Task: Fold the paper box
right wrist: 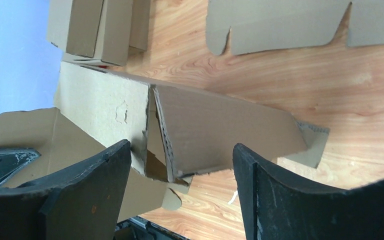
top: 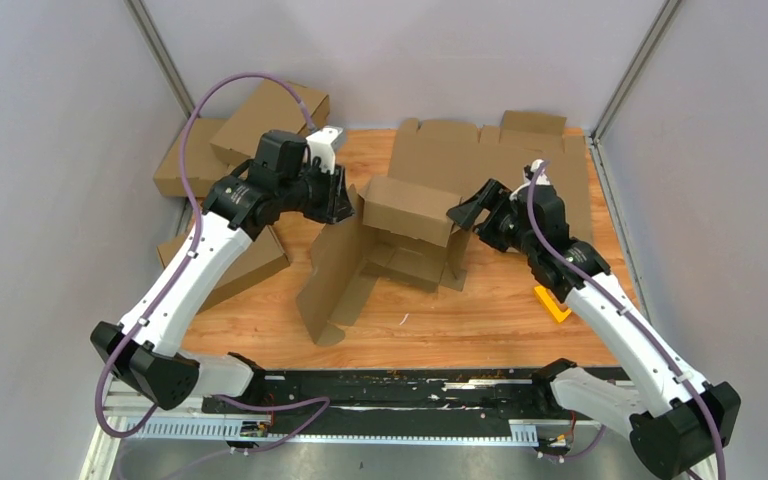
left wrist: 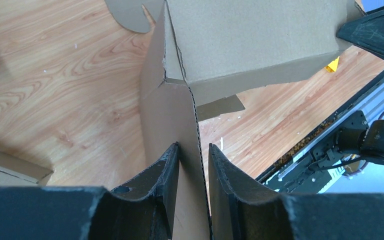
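Observation:
The paper box (top: pixel 400 215) stands half-formed in the middle of the wooden table, with its walls raised and a long flap (top: pixel 325 285) lying toward the near edge. My left gripper (top: pixel 343 200) is at the box's left end, part open around an upright wall panel (left wrist: pixel 180 115) that runs between its fingers (left wrist: pixel 172 165). My right gripper (top: pixel 463 213) is at the box's right end and is open. In the right wrist view its jaws stand wide, with the box's corner (right wrist: pixel 162 130) between them.
A flat cardboard blank (top: pixel 490 150) lies at the back of the table. Other brown boxes (top: pixel 270 110) are stacked off the left edge, one (top: pixel 250 260) under my left arm. A yellow piece (top: pixel 552 303) lies beside my right forearm. A black rail (top: pixel 390 385) runs along the near edge.

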`<state>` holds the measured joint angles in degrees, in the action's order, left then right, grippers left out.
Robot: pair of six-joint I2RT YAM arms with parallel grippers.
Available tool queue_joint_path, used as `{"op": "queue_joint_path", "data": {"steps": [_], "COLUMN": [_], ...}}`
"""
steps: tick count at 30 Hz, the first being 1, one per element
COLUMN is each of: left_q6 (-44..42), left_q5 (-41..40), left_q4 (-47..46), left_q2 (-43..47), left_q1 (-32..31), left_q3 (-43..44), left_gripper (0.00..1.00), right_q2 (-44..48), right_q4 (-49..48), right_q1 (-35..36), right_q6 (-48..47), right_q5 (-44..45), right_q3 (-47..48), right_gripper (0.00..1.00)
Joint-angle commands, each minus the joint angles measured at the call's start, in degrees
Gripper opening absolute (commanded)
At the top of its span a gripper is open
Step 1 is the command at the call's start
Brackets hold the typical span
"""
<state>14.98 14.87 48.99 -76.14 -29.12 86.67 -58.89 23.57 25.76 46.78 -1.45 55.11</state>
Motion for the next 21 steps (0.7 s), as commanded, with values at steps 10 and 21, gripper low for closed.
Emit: {"op": "queue_joint_path", "data": {"steps": [10,21], "left_q6": [3.5,2.7], "left_q5": [4.2,5.3], "left_q4": [-6.8,-3.5], "left_q2": [3.3,0.7], "left_q1": [-0.2,-0.2], "left_q3": [-4.1,0.1], "left_gripper": [0.34,0.34], "right_q2": [5.5,2.4], "right_q4": [1.5,1.7], "right_q1": [0.3,0.3], "right_q6": [-6.1,-5.3], "right_q5": [-0.4,-6.6], "right_q3": [1.1,5.6], "right_gripper": [0.68,0.67]}}
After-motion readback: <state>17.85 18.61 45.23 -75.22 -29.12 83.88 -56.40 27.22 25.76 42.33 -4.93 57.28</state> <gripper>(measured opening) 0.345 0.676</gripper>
